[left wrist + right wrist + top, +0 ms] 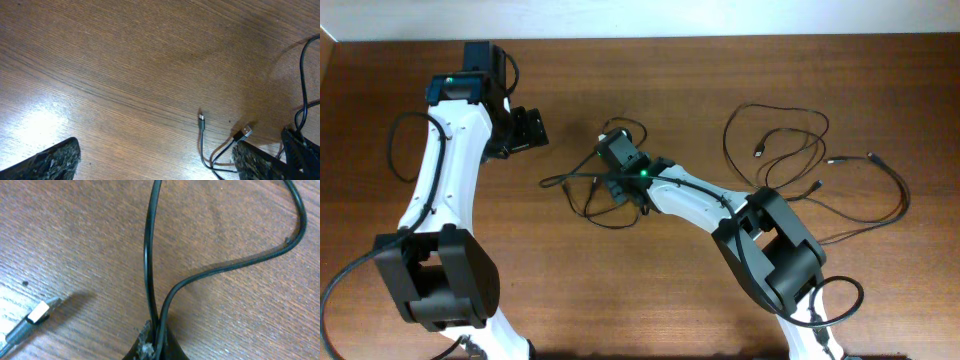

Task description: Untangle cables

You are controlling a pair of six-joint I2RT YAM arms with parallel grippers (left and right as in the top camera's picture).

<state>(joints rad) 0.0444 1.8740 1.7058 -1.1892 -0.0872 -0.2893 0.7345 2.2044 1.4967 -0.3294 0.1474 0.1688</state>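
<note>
A small knot of thin black cables (588, 188) lies at the table's middle, under my right gripper (618, 160). In the right wrist view the fingers (156, 342) are shut on two strands of cable (148, 255), and a silver-tipped plug (36, 314) lies on the wood at lower left. A second loose bunch of cables (790, 150) spreads at the right. My left gripper (525, 130) is open and empty, left of the knot. Its wrist view shows both fingers wide apart (155, 167), with a small plug (201, 120) and a silver USB plug (243, 132) beside the right finger.
The wooden table (650, 290) has a pale wall edge along the far side. Thicker black cables loop off both arms, at the far left (395, 145) and bottom right (835, 300). The right arm's links (770, 240) stretch across the table's middle right.
</note>
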